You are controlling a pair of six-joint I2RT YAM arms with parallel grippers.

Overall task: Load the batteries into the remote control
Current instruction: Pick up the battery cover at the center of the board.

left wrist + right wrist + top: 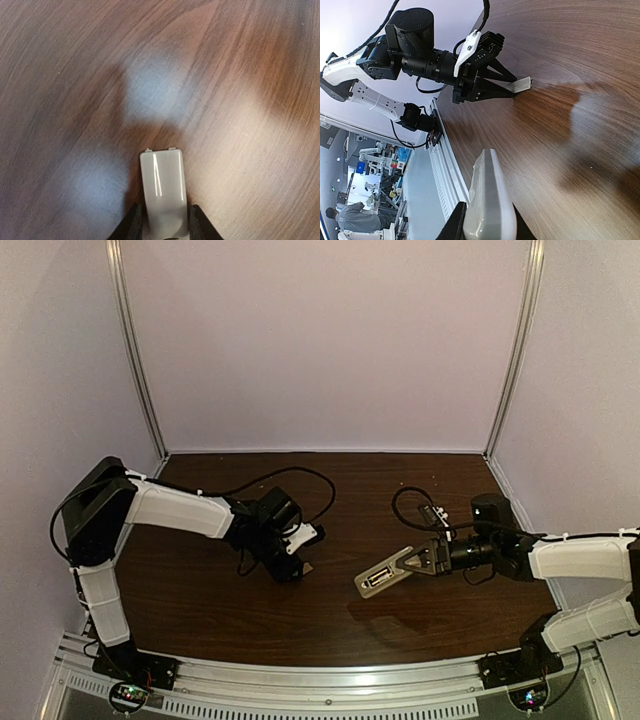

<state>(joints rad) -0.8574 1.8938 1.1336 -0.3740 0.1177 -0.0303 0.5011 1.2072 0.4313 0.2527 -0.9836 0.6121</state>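
Note:
My right gripper [418,560] is shut on the white remote control [383,577] and holds it above the table, its end pointing left. A dark recess shows on its upper face. In the right wrist view the remote [489,200] is seen edge-on between my jaws [487,231]. My left gripper [298,564] is closing on a small flat pale-grey battery cover [164,185], low over the wood; the cover also shows in the right wrist view [522,83]. The batteries show in the recess in the top external view.
A black cable loop [408,502] with a small connector [432,512] lies at the back right near my right arm. Another cable [300,475] arcs behind the left wrist. An aluminium rail [330,680] runs along the near table edge. Walls close three sides.

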